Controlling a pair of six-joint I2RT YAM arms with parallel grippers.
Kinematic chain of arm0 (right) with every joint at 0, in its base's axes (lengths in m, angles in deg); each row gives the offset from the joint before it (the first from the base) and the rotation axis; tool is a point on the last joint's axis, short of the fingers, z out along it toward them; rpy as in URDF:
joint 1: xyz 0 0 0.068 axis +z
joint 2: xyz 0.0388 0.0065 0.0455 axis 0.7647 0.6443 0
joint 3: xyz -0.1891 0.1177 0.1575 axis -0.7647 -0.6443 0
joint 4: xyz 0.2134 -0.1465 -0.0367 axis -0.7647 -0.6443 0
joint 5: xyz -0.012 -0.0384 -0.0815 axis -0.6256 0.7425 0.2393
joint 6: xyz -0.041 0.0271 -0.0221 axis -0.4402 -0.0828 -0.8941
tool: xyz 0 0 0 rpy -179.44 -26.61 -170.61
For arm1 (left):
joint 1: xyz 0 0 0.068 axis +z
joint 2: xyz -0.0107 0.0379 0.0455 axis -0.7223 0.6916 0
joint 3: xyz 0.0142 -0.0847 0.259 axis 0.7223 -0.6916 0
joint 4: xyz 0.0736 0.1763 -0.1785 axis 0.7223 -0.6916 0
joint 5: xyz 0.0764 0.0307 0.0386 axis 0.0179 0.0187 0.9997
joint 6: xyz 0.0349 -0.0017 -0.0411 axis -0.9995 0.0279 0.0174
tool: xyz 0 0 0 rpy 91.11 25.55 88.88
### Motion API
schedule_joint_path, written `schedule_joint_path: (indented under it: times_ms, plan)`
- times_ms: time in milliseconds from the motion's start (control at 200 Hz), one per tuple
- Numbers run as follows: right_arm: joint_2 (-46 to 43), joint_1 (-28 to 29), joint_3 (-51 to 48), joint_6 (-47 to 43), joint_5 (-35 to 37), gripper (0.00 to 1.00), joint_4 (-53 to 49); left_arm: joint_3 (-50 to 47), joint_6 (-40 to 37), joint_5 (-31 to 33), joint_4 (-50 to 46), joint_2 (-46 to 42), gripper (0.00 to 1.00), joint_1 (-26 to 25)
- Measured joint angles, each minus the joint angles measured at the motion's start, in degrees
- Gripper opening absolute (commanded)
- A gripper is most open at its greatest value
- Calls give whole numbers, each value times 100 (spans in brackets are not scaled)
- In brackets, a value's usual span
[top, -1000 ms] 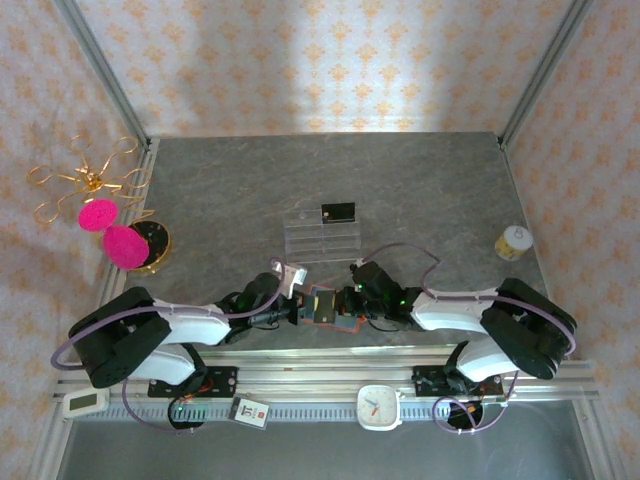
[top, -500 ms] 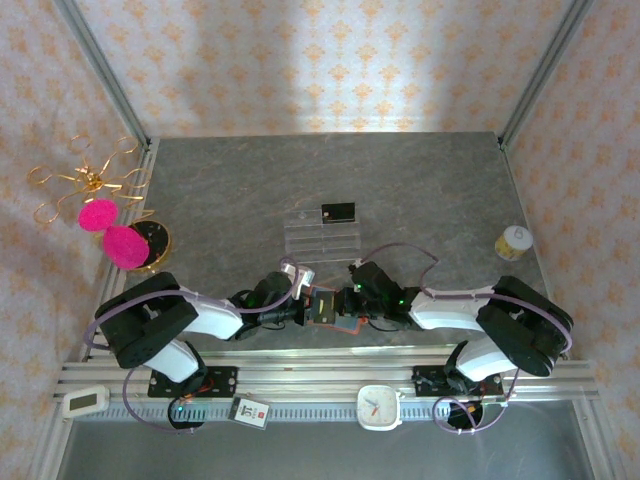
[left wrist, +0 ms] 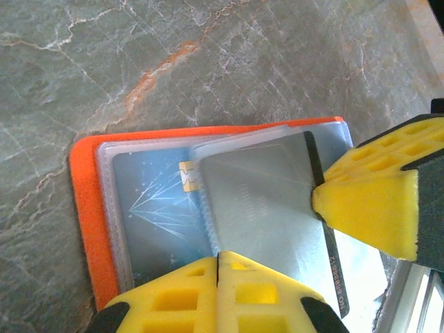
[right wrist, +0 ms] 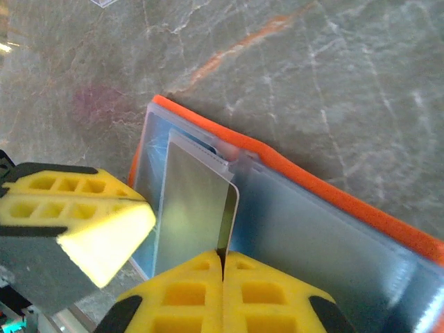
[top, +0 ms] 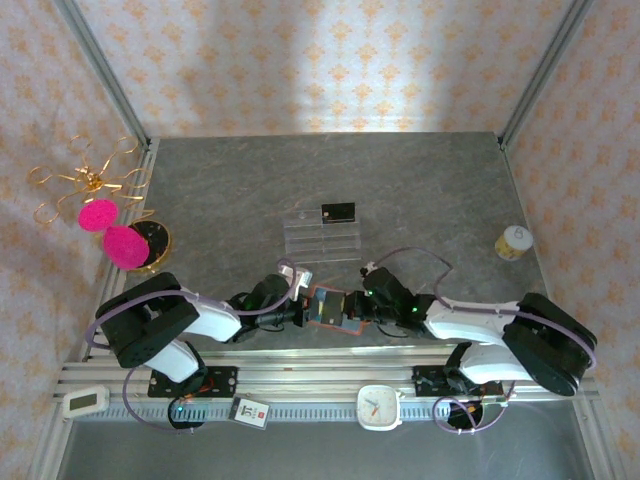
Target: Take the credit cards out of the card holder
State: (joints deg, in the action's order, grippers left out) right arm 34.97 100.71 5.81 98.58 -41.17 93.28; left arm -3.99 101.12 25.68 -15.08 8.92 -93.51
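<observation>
Black card lies out mid-frame; left pincer pinches the card holder, right pincer pinches a grey card partly out, blue card not yet out.

- Card holder: orange wallet, lying open and flat on table near front edge, clear sleeves facing up.
- Blue card: showing pale line markings and gold chip, sitting inside clear sleeve beside orange cover edge.
- Grey-sheened card: carrying dark strip along one edge, lying askew over sleeves, that edge sitting between closed pads of right gripper.
- Black card: lying flat at far edge of clear tray, well apart from card holder.
</observation>
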Motion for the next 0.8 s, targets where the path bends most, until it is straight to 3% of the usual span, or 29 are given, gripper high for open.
schedule_joint_path:
  times_ms: [335, 551, 671, 741, 801]
  plan:
    - [275, -42, -55, -90, -151, 0, 216, 225, -68, -4, -402, -426, 0, -195]
    - [450, -42, 164, -208, -271, 0, 260, 498, -136, 9, -431, 7, 0, -262]
    - [455, -42, 192, -212, -258, 12, 155, 494, -98, 2, -319, 275, 0, -262]
    - [452, -42, 190, -238, -243, 0, 125, 483, -85, 2, -240, 310, 0, -262]
    - [439, -44, 188, -195, -223, 0, 90, 444, -66, 2, -168, 321, 0, -258]
